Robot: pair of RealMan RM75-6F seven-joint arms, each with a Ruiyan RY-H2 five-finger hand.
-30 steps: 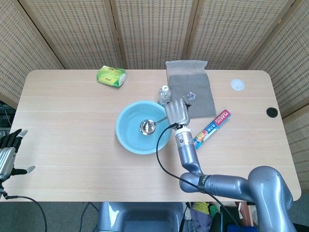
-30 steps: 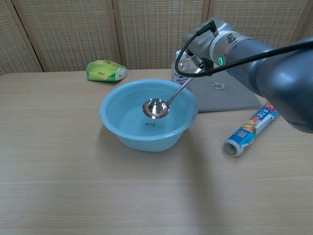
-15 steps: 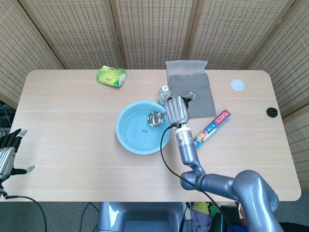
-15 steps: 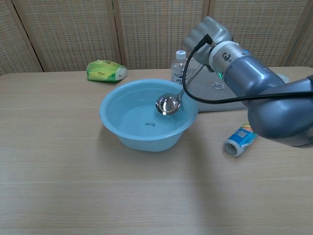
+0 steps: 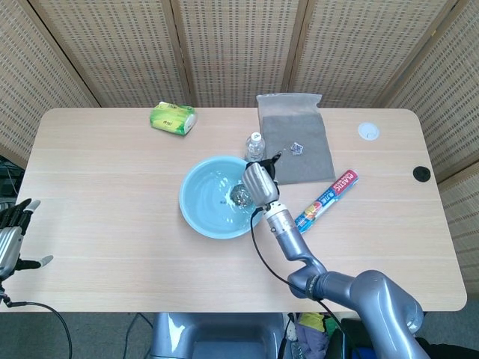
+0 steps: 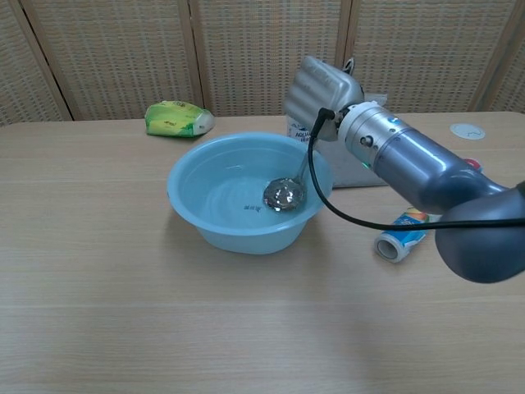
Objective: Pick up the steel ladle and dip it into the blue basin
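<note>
The right hand (image 6: 322, 89) is clenched around the handle of the shiny steel ladle (image 6: 285, 194), gripping it near the top while the thin handle runs down past the far-right rim of the round light-blue plastic basin (image 6: 187, 182). The ladle's bowl sits low inside the basin, on the right part of its floor, and the head view shows ripples in the water around it. In the head view the right hand (image 5: 256, 182) hangs over the basin's (image 5: 196, 202) right edge, hiding most of the ladle (image 5: 239, 196).

The left hand (image 5: 13, 235) shows only in the head view, at the far left edge and off the pale wooden surface (image 5: 112, 224), fingers spread and holding nothing.

Just behind the basin stands a small clear plastic water bottle with a white cap (image 5: 256, 145), largely hidden by the right hand in the chest view. A grey cloth mat (image 5: 296, 142) lies beyond it with a small crumpled wrapper (image 5: 297, 149) on top. A green packet of tissues (image 6: 176, 118) rests at the rear left, well apart from the basin. A roll of cling film in a blue, red and white wrapper (image 5: 326, 197) lies to the right of the basin
</note>
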